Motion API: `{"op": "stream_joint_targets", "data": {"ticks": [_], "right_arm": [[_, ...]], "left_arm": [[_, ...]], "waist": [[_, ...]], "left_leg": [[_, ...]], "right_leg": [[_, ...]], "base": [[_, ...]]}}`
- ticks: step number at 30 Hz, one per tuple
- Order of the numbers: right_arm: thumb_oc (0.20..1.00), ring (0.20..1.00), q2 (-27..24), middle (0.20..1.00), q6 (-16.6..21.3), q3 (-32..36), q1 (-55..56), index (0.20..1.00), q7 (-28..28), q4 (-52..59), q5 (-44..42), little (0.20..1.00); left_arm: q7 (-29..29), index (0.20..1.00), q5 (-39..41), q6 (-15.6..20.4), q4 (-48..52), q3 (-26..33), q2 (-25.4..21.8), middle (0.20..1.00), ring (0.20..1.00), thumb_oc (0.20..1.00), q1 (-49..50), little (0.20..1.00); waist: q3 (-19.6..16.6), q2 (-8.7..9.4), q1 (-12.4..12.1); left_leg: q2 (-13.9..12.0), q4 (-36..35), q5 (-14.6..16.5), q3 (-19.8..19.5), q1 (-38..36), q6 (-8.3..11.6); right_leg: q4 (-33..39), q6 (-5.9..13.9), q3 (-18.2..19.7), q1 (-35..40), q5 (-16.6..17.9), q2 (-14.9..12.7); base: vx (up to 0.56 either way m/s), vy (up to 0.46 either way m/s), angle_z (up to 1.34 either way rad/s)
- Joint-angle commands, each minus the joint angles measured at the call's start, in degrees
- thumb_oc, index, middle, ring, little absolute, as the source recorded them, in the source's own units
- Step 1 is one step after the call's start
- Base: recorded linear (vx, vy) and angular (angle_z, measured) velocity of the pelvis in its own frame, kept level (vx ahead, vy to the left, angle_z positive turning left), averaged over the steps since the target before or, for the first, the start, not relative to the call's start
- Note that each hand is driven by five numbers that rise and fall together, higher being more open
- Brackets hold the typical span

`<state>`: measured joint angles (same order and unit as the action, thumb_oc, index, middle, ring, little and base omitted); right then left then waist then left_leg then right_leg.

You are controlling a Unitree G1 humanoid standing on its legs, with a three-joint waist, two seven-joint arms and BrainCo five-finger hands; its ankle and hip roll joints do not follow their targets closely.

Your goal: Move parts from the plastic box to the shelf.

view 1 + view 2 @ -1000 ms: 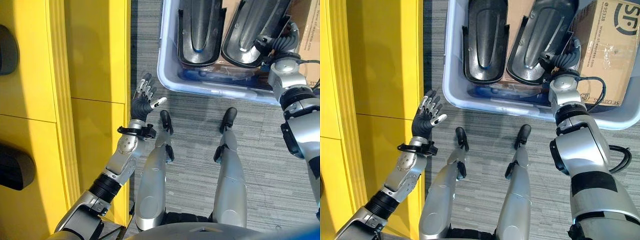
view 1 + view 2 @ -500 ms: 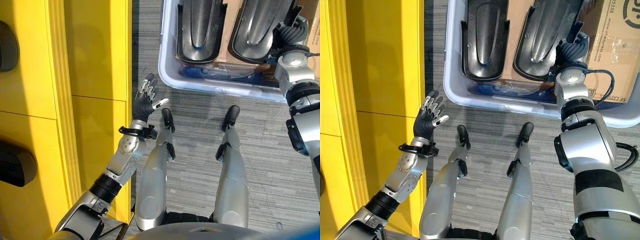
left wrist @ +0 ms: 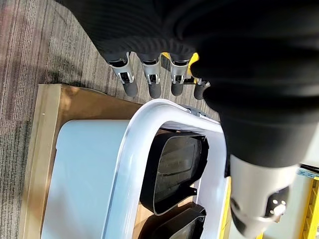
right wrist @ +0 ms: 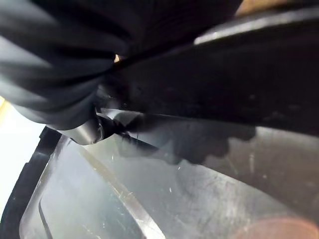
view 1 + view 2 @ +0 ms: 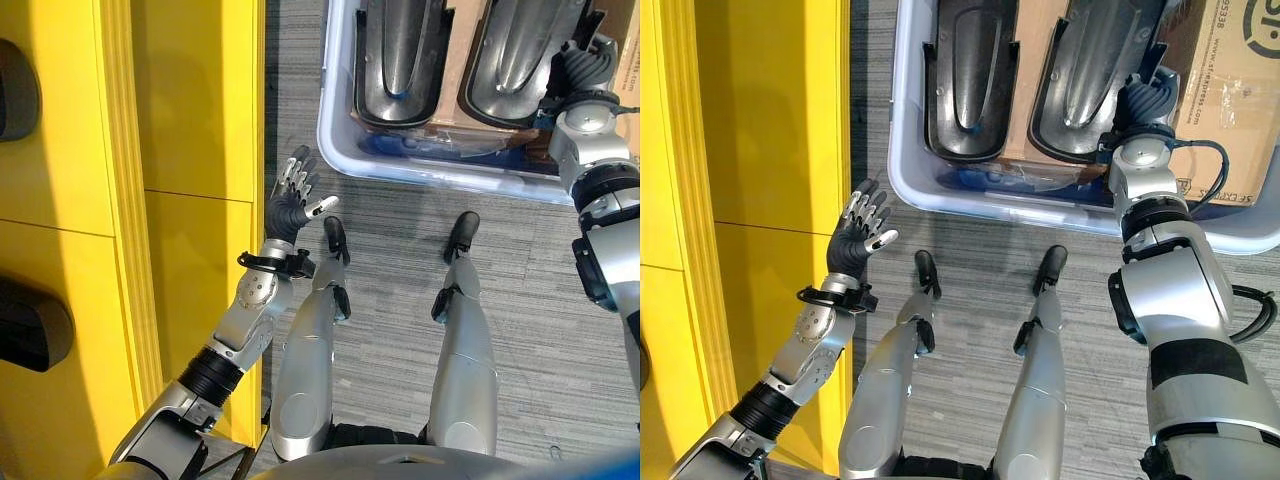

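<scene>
A pale plastic box (image 5: 330, 140) stands on the grey floor ahead and holds two black curved parts side by side. The left part (image 5: 400, 60) lies untouched. My right hand (image 5: 1143, 100) is down inside the box at the near end of the right part (image 5: 515, 60); its dark cover shows, and its fingers are hidden against the part (image 4: 174, 189). My left hand (image 5: 290, 205) is raised beside the yellow shelf (image 5: 180, 120) with fingers (image 3: 149, 84) straight and nothing in it. The box rim (image 3: 124, 164) lies past those fingers.
Two dark parts (image 5: 30, 330) (image 5: 15, 90) rest on the yellow shelf at the far left. A brown cardboard box (image 5: 1235, 80) sits at the right end of the plastic box. Grey carpet runs between the shelf and the box.
Over the last second my right hand has moved right to the right part's right edge and closed its fingers there, and the view has shifted slightly. My left hand has held its place.
</scene>
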<state>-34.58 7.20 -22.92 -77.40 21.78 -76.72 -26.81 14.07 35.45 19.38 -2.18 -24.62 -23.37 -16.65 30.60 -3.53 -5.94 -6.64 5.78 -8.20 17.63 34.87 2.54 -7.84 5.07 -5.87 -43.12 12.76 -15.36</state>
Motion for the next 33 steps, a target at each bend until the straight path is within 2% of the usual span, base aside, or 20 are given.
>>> {"op": "stream_joint_targets", "data": {"ticks": [1, 8, 11, 16, 18, 19, 22, 27, 33], "right_arm": [[0.200, 0.200, -4.21, 0.200, 1.73, -3.42, -0.72, 0.200, 1.40, 0.26, -0.51, 0.200], [0.200, 0.200, -3.55, 0.200, 4.62, -2.26, 1.05, 0.200, 2.67, 7.36, -2.73, 0.200], [0.200, 0.200, -2.97, 0.200, 5.58, -3.78, 1.40, 0.200, 3.64, 13.49, -0.24, 0.200], [0.200, 0.200, -2.26, 0.200, 6.41, -3.75, 2.22, 0.200, 4.49, 19.41, 1.20, 0.200], [0.200, 0.200, -2.34, 0.200, 7.27, -3.34, 4.05, 0.200, 5.03, 26.65, 2.97, 0.200], [0.200, 0.200, -2.33, 0.200, 7.21, -3.27, 4.17, 0.200, 5.08, 26.77, 3.03, 0.200], [0.200, 0.200, -3.22, 0.200, 7.38, -1.70, 9.13, 0.200, 5.74, 38.52, 7.92, 0.200], [0.200, 0.200, -3.03, 0.200, 7.68, 0.73, 13.86, 0.200, 5.76, 45.79, 10.18, 0.200], [0.200, 0.200, -0.30, 0.200, 9.18, 6.09, 28.17, 0.200, 2.84, 59.48, 12.02, 0.200]], "left_arm": [[-0.84, 1.000, 0.44, 2.74, 7.13, -0.18, -1.64, 1.000, 1.000, 1.000, 3.02, 1.000], [-0.77, 1.000, 0.39, 2.86, 6.75, -0.13, -1.85, 1.000, 1.000, 1.000, 2.51, 1.000], [-0.57, 1.000, -0.04, 2.68, 6.87, 0.50, -2.31, 1.000, 1.000, 1.000, 2.63, 1.000], [-0.72, 1.000, -0.50, 2.39, 7.28, 1.34, -2.88, 1.000, 1.000, 1.000, 3.87, 1.000], [-0.62, 1.000, -0.96, 2.03, 7.33, 2.33, -3.06, 1.000, 1.000, 1.000, 4.93, 1.000], [-0.62, 1.000, -0.97, 2.02, 7.36, 2.31, -3.09, 1.000, 1.000, 1.000, 4.97, 1.000], [-0.97, 1.000, -1.39, 1.75, 7.37, 3.66, -3.25, 1.000, 1.000, 1.000, 6.47, 1.000], [-1.26, 1.000, -2.11, 1.49, 7.84, 4.32, -3.62, 1.000, 1.000, 1.000, 7.60, 1.000], [-2.44, 1.000, -3.49, 0.84, 6.48, 6.36, -3.83, 1.000, 1.000, 1.000, 10.83, 1.000]], "waist": [[-0.81, -3.09, -0.44], [-0.81, -2.25, 0.00], [-0.81, -1.18, 0.31], [-0.81, -0.49, 0.71], [-0.81, 0.09, 1.19], [-0.81, 0.11, 1.18], [-1.14, 1.37, 1.94], [-1.70, 2.08, 2.39], [-4.54, 2.87, 3.27]], "left_leg": [[-0.11, 0.90, 4.30, -12.48, -2.28, 0.93], [0.06, 0.40, 4.25, -13.05, -4.86, 0.95], [-0.14, -0.23, 4.10, -13.28, -6.27, 1.06], [-0.28, -0.97, 3.81, -13.32, -7.76, 1.01], [-0.42, -0.95, 3.94, -13.26, -8.72, 0.98], [-0.42, -0.97, 3.94, -13.26, -8.78, 0.98], [-0.80, -0.94, 4.05, -13.22, -10.31, 1.02], [-0.96, -1.16, 4.04, -13.43, -11.76, 1.04], [-1.22, -3.21, 3.63, -13.73, -16.82, 1.16]], "right_leg": [[-12.13, 3.28, -0.15, 0.16, -9.04, 0.71], [-12.55, 3.31, -0.61, 2.64, -9.38, 0.52], [-12.10, 3.27, -0.96, 4.30, -9.26, 0.66], [-11.63, 3.21, -0.98, 5.78, -9.17, 0.86], [-11.71, 3.10, -0.91, 6.47, -9.22, 1.04], [-11.70, 3.10, -0.92, 6.53, -9.23, 1.04], [-11.39, 2.90, -1.05, 8.33, -9.31, 1.30], [-11.15, 2.85, -1.35, 10.02, -9.50, 1.46], [-9.35, 2.71, -2.42, 15.65, -9.86, 1.63]], "base": [[0.00, 0.007, 0.05], [-0.01, 0.003, 0.06], [-0.02, -0.005, 0.05], [0.00, 0.000, 0.01], [0.00, 0.000, 0.00], [0.00, 0.000, 0.00], [-0.01, -0.006, -0.07], [0.00, -0.002, -0.01], [0.03, -0.006, -0.03]]}}
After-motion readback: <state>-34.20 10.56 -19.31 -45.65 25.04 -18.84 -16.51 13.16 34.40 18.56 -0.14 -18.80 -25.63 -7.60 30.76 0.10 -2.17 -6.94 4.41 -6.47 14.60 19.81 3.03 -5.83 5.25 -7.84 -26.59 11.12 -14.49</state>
